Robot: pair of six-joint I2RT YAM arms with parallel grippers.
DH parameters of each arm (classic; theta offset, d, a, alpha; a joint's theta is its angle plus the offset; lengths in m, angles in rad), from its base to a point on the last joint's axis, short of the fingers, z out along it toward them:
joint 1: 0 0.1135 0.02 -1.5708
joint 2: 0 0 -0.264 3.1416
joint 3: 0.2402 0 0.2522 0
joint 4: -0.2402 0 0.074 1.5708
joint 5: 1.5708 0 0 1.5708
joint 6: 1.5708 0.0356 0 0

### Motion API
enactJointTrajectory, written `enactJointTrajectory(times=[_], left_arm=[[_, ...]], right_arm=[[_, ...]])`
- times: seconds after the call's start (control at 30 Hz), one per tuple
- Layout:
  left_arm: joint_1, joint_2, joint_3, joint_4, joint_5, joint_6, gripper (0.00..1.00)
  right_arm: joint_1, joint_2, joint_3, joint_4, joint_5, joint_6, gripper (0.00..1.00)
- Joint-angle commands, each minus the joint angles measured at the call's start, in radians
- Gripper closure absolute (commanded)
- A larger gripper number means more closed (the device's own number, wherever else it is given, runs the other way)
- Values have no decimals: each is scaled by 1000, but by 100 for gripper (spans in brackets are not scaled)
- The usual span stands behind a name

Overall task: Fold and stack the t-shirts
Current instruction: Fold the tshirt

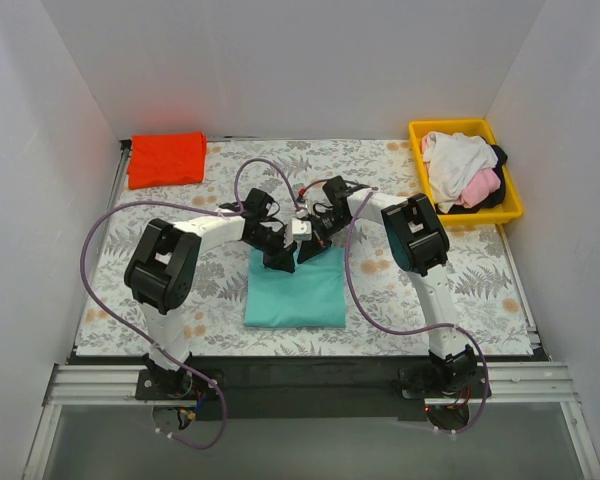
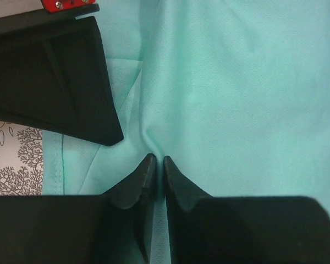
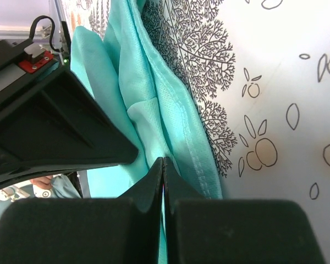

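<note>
The teal t-shirt (image 1: 295,292) lay folded at the near middle of the patterned cloth (image 1: 480,285). At its far edge, the left gripper (image 2: 155,162) and the right gripper (image 3: 163,162) were each pinched almost closed on its fabric.

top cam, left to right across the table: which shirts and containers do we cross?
red-orange t-shirt → teal t-shirt → yellow tray with a pile of shirts in it
</note>
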Motion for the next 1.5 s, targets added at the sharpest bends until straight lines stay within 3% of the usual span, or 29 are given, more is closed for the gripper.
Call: enactJointTrajectory(times=[0.0,0.03,0.87,1.2,1.47], left_arm=[[-8,-110,-31,42,29,26,94],[-8,-116,-37,51,23,24,100],[-6,-202,-232,680,-204,-46,100],[-6,-286,-340,748,-143,-23,100],[-8,-338,-382,749,-86,4,100]], right_arm=[[2,-8,-19,16,5,3,99],[3,-7,-22,16,5,1,99],[2,-7,-68,12,8,-40,98],[-9,-89,21,-4,37,-20,96],[8,-176,22,-5,91,-106,95]])
